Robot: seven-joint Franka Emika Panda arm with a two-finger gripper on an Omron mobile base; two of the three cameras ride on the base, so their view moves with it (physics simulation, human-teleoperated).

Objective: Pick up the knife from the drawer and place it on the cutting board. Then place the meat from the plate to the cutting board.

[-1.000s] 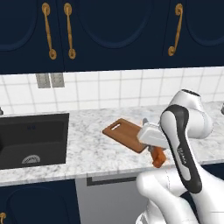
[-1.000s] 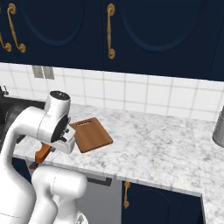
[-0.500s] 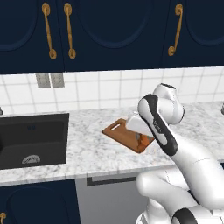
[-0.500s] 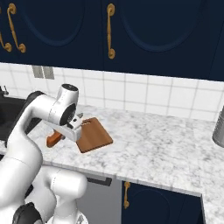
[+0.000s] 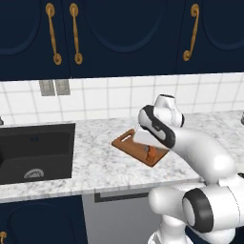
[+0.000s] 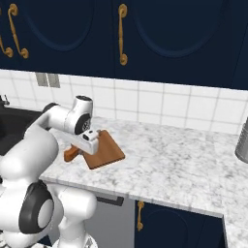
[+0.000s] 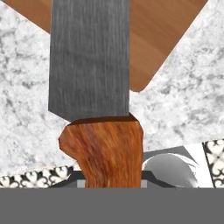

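Note:
My gripper [image 5: 148,150] is shut on the knife [image 5: 151,154], holding it by its orange-brown wooden handle [image 7: 104,148]. In the hand view the grey blade [image 7: 89,57] points away, out over the reddish-brown cutting board [image 7: 164,39]. The board [image 5: 135,144] lies on the marble counter, its handle hole toward the wall. The knife hangs low over the board's front corner, and I cannot tell whether it touches. From the right, the knife handle [image 6: 71,154] sticks out left of the cutting board [image 6: 104,151]. The meat and the plate are out of view.
A black sink [image 5: 33,152] is set into the counter to the left. A steel container [image 6: 242,141] stands at the far right. Dark blue wall cabinets with brass handles [image 5: 192,33] hang above. The marble counter [image 6: 184,164] stretches right of the board.
The arm has swung up from the counter's front edge and back toward the wall, carrying the knife over the cutting board. The gripper stays shut on the handle.

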